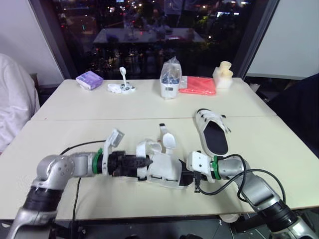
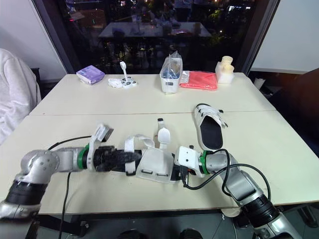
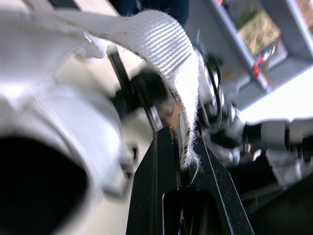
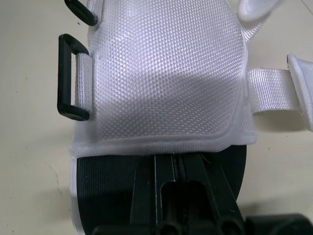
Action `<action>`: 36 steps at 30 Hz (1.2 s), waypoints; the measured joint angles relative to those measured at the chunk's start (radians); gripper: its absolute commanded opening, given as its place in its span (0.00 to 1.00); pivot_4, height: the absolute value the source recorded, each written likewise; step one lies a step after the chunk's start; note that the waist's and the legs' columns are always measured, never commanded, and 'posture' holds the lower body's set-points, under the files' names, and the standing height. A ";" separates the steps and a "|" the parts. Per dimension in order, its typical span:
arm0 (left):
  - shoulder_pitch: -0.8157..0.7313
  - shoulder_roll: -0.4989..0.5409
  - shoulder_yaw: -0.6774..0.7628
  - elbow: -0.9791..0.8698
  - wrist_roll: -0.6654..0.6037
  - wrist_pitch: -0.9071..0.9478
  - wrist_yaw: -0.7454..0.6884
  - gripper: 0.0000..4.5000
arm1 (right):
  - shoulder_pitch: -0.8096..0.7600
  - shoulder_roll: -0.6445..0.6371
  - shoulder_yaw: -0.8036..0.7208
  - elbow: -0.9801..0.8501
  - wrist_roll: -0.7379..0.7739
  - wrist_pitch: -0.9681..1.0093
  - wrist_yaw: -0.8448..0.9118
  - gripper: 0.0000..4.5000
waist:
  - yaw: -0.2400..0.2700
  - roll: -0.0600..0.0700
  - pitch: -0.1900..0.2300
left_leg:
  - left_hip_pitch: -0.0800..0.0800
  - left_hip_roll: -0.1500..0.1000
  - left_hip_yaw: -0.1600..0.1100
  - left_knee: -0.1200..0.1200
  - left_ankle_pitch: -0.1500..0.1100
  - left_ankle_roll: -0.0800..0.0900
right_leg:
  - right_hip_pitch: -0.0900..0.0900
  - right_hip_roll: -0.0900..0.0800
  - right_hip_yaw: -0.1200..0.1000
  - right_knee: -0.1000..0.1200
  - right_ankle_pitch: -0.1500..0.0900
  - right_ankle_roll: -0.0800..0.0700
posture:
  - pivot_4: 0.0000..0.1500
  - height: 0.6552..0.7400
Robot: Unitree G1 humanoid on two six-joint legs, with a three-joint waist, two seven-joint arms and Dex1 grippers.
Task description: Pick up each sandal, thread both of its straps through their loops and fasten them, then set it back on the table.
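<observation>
Left wrist view: left gripper (image 3: 180, 142) pinches a strap (image 3: 161, 34) of the white mesh sandal (image 4: 161, 73) by the tabletop's (image 1: 279, 149) front edge; right gripper (image 4: 178, 161) lies closed on its black footbed (image 4: 107, 181).

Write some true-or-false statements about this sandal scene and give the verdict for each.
1. The left gripper is shut on a white strap. True.
2. Both sandals are gripped by the robot. False: the second sandal lies untouched on the table, beyond the right arm.
3. The right gripper lies closed on the black footbed of the held sandal. True.
4. The red cloth lies at the near table edge. False: it lies at the far side, beside a clear bag.
</observation>
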 measured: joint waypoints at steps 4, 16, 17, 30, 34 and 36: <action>-0.048 -0.038 -0.050 0.105 0.089 -0.033 -0.042 0.01 | -0.001 0.000 0.003 0.004 0.000 -0.003 0.000 0.00 | -0.002 0.000 0.000 | 0.000 0.000 0.000 0.000 0.000 0.000 | 0.000 0.000 0.000 0.000 0.000 0.000 | 1.00 1.00; -0.110 -0.104 -0.143 0.197 0.231 -0.080 -0.225 0.01 | -0.003 -0.001 0.005 -0.005 -0.010 -0.003 0.002 0.00 | -0.001 0.000 0.000 | 0.000 0.001 0.000 0.000 0.000 0.000 | -0.001 0.000 0.000 0.000 0.000 0.000 | 1.00 1.00; -0.111 -0.106 -0.146 0.197 0.240 -0.086 -0.237 0.01 | -0.001 -0.001 0.004 -0.008 -0.010 -0.002 0.002 0.00 | -0.001 0.000 0.000 | 0.000 0.001 0.000 0.000 0.000 0.000 | -0.001 0.000 0.000 0.000 0.000 0.000 | 1.00 1.00; -0.114 -0.122 -0.181 0.161 0.293 -0.110 -0.313 0.01 | 0.001 -0.002 0.004 -0.013 -0.011 0.002 -0.003 0.00 | -0.001 0.000 0.000 | -0.001 0.001 -0.001 0.000 0.000 0.000 | -0.001 -0.001 0.000 0.000 0.000 0.000 | 1.00 1.00; -0.114 -0.122 -0.183 0.160 0.295 -0.108 -0.328 0.01 | 0.002 -0.002 0.004 -0.015 -0.011 0.002 -0.005 0.00 | -0.001 0.000 0.000 | -0.001 0.001 -0.001 0.000 0.000 0.000 | -0.001 -0.001 0.000 0.000 0.000 0.000 | 1.00 1.00; -0.114 -0.121 -0.184 0.159 0.295 -0.106 -0.331 0.01 | 0.002 -0.002 0.004 -0.015 -0.011 0.002 -0.006 0.00 | -0.001 0.000 0.000 | -0.001 0.001 -0.001 0.000 0.000 0.000 | -0.001 -0.001 0.000 0.000 0.000 0.000 | 1.00 1.00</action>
